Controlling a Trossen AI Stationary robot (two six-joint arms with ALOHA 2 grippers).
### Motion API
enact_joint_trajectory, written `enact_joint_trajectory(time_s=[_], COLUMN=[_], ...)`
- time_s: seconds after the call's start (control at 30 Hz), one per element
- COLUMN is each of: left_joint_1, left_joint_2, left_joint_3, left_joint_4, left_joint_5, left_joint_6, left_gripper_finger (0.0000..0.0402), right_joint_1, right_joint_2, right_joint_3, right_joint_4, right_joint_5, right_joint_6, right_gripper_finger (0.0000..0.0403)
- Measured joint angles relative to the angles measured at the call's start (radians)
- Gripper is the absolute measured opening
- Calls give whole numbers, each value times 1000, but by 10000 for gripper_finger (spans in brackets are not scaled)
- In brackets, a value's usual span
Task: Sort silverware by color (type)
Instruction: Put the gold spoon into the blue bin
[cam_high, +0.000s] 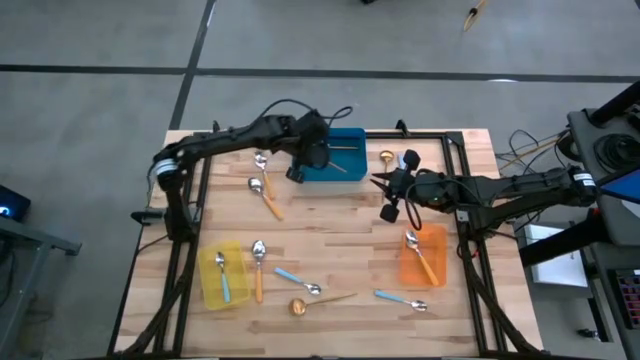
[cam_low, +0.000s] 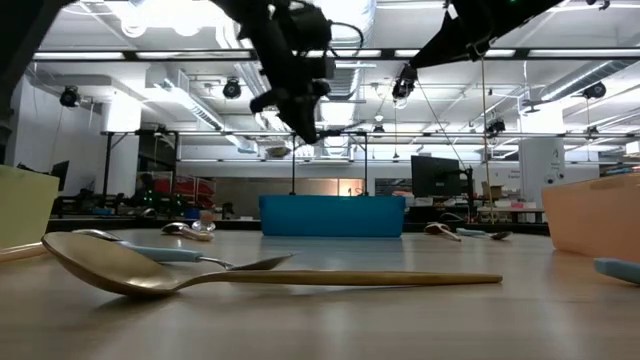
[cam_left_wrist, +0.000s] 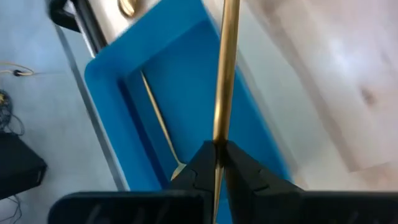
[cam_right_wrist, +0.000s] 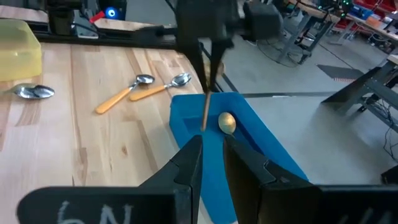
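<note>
- The blue bin (cam_high: 345, 158) holds one gold spoon (cam_left_wrist: 158, 127).
- The orange bin (cam_high: 424, 258) holds an orange-handled spoon (cam_high: 421, 253); the yellow bin (cam_high: 221, 274) holds a blue-handled spoon (cam_high: 222, 276).
- Above the blue bin, the left gripper (cam_left_wrist: 217, 163) has its jaws clamped on a second gold spoon's thin handle (cam_left_wrist: 224, 74).
- The right gripper (cam_high: 386, 195) hovers beside the blue bin, jaws slightly apart, holding nothing.
- Other spoons lie scattered on the table (cam_high: 340, 230).
</note>
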Motion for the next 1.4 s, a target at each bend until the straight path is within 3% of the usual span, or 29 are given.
enact_joint_trajectory(time_s=[0.53, 1.4], left_joint_1=[86, 122], left_joint_2=[230, 420], left_joint_3=[187, 372], left_joint_4=[-16, -16], left_joint_5=[27, 113], left_joint_6=[111, 113], left_gripper_finger=[0, 0], right_joint_1=[0, 0], right_joint_2=[2, 3], right_joint_3=[0, -2], right_joint_4=[-7, -16], right_joint_5=[0, 0], right_joint_6=[2, 1], right_gripper_finger=[56, 56])
